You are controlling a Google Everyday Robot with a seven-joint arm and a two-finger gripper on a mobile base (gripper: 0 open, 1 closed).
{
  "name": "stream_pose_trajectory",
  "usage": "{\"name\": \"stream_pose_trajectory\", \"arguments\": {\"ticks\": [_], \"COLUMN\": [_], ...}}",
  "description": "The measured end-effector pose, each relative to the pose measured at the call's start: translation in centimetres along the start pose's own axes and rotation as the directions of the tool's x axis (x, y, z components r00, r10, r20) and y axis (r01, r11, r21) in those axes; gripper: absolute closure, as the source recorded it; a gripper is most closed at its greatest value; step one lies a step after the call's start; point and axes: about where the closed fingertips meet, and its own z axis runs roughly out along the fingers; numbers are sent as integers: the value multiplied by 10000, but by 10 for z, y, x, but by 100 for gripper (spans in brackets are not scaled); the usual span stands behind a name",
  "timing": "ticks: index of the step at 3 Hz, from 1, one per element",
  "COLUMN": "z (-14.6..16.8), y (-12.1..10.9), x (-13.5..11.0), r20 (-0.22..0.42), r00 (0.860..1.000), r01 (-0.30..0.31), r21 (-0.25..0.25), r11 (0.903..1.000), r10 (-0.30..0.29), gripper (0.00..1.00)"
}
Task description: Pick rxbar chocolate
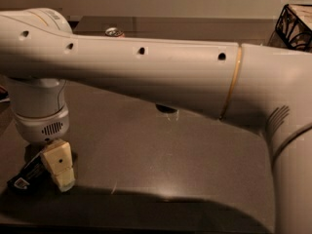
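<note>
The rxbar chocolate (25, 175) is a slim black wrapped bar with a small white patch at its near end. It lies flat on the dark table (185, 160) at the lower left. My gripper (57, 178) hangs from the white wrist at the far left and reaches down to the table right at the bar's right end, touching or nearly touching it. The bar's far end is hidden behind the gripper. My thick white arm crosses the whole view above.
A can top (113, 31) shows just behind the arm at the back of the table. A dark round object (166, 108) sits mid-table under the arm. A black wire basket (295, 26) stands at the back right.
</note>
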Motion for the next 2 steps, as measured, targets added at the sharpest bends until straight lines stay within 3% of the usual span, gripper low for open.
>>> {"name": "stream_pose_trajectory", "arguments": {"ticks": [1,2], "z": [1,-8], "y": [1,1], "x": [-1,-1], "r20": [-115,-123], "r00": [9999,9999], "r01": [0,-38], "r21": [-155,-203], "r11": [9999,9998], "r10": [-2,36], "gripper": [38,69]}}
